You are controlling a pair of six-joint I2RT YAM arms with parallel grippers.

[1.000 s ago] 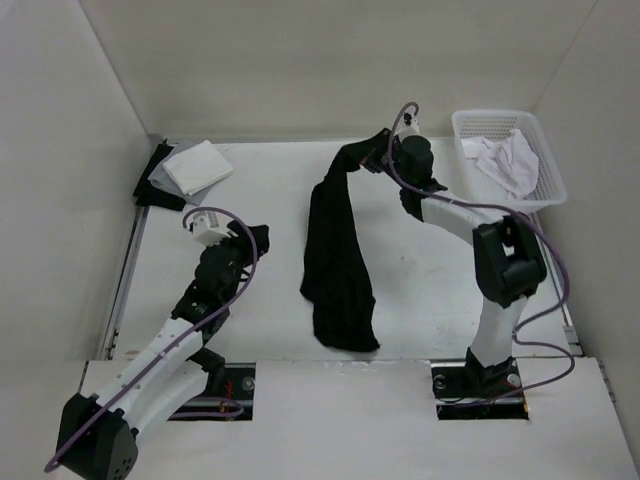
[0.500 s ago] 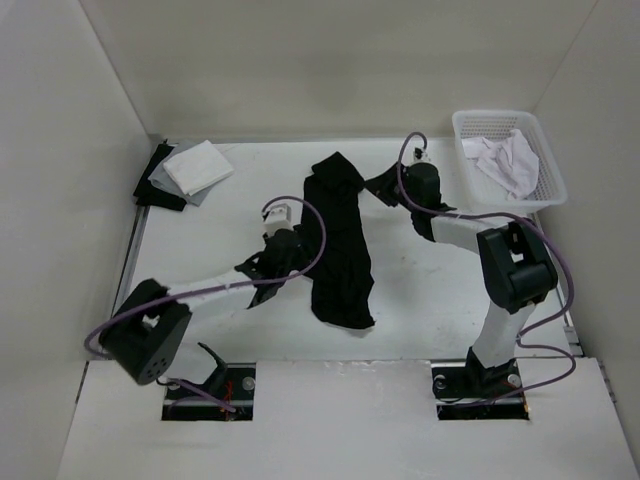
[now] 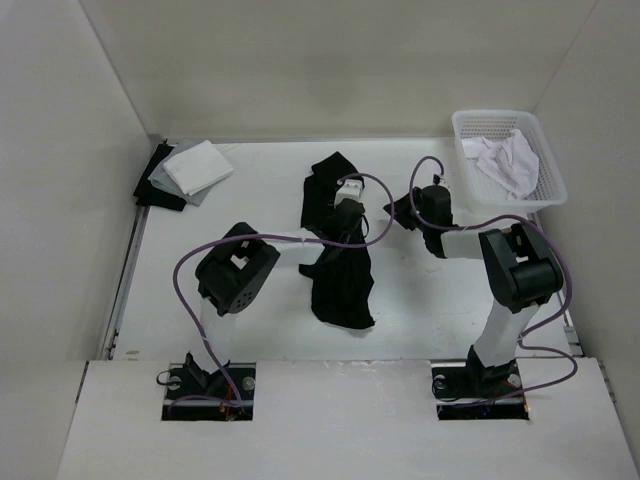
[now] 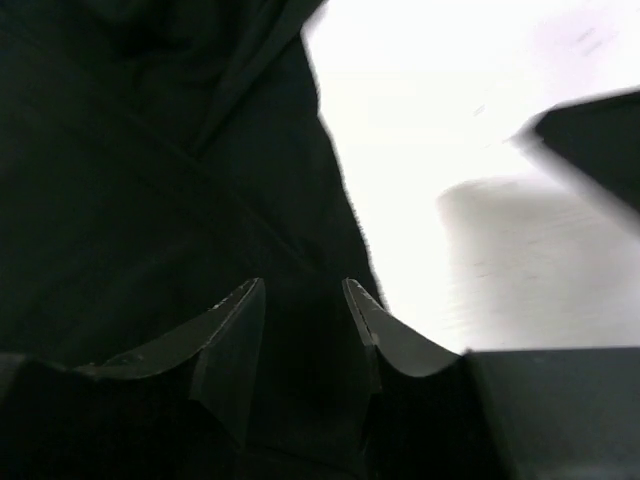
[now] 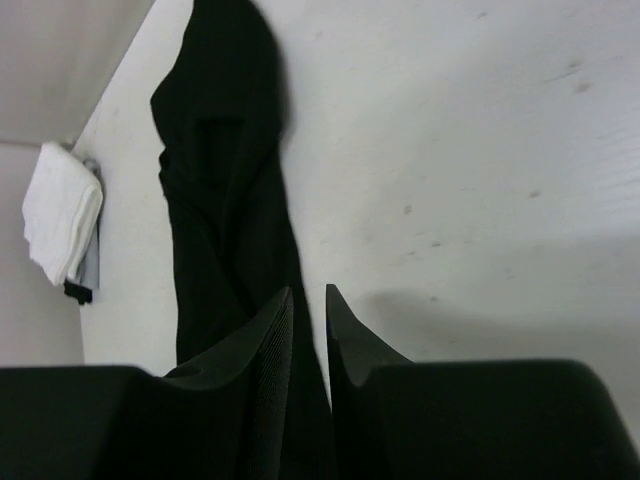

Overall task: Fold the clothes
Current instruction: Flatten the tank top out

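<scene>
Black garment (image 3: pixel 342 285) bunched lengthwise on the table (image 3: pixel 430 300); left claw (image 4: pixel 300 290) part-spread over it, right claw (image 5: pixel 307 294) narrowly parted, empty, beside it: a pinch here may catch several layers and drag the whole bunch.

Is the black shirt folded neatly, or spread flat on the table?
Neither: the black shirt lies bunched in a long, wrinkled strip on the table.

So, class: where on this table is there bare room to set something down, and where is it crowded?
Bare: between the fabric squares and the black garment; near side, between garment and right arm; the strip left of the left arm. Crowded: the middle, where left hand and right hand sit at the garment, and the basket corner.
</scene>
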